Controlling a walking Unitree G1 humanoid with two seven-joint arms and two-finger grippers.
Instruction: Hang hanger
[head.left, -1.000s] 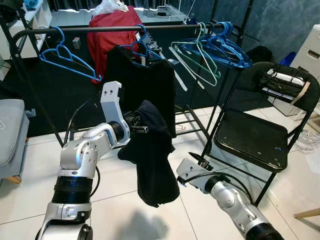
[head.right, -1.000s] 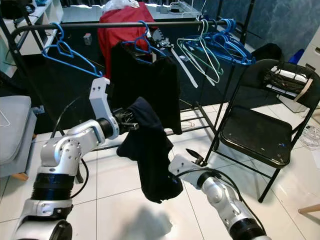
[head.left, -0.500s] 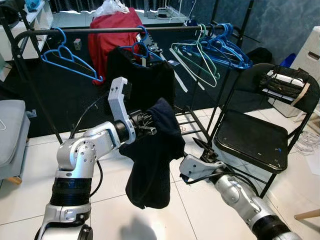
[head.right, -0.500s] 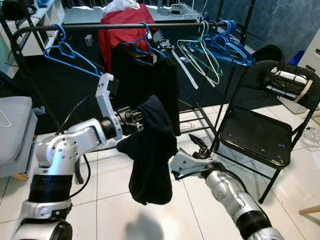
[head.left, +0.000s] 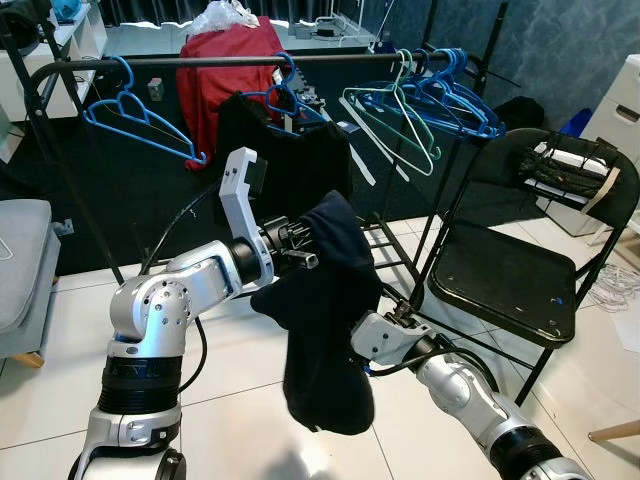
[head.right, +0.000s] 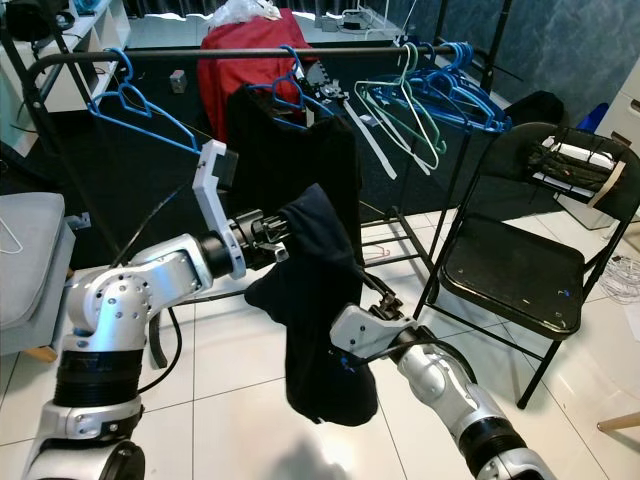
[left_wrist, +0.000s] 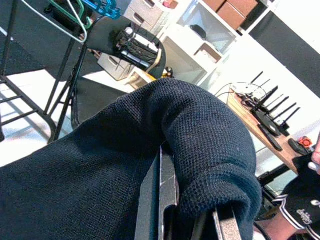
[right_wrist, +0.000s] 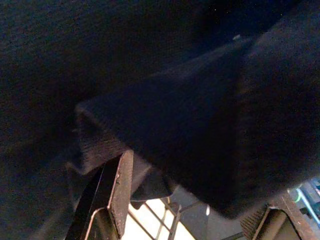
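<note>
At the far left we see the edge of a grey seat (head.left: 20, 270), and above it the black rail (head.left: 200, 60) of the rack, with a blue hanger (head.left: 135, 115) hooked on near its left end. Moving right, our left arm is raised and bent, and the left gripper (head.left: 303, 243) is pinched on a dark navy garment (head.left: 325, 320) — in the left wrist view the knit cloth is bunched over and between its fingers (left_wrist: 167, 192). The garment hangs from that grip in front of the rack and below the rail, draping down toward the white tile floor (head.left: 240, 420); it looks like a thick knit, folded over at the top and crumpled at its lower end. We cannot make out a hanger inside it. Behind it a black shirt (head.left: 280, 165) hangs on a blue hanger on the rail, with a red bundle (head.left: 215, 60) further back. Just right of the garment, our right gripper (head.right: 383, 308) reaches up against its lower half; its fingers (right_wrist: 117, 187) stand apart with cloth draped between and over them — not clamped. Further right, green and blue hangers (head.left: 420, 100) crowd the rail's end, and a black folding chair (head.left: 520, 270) stands beside the rack.
</note>
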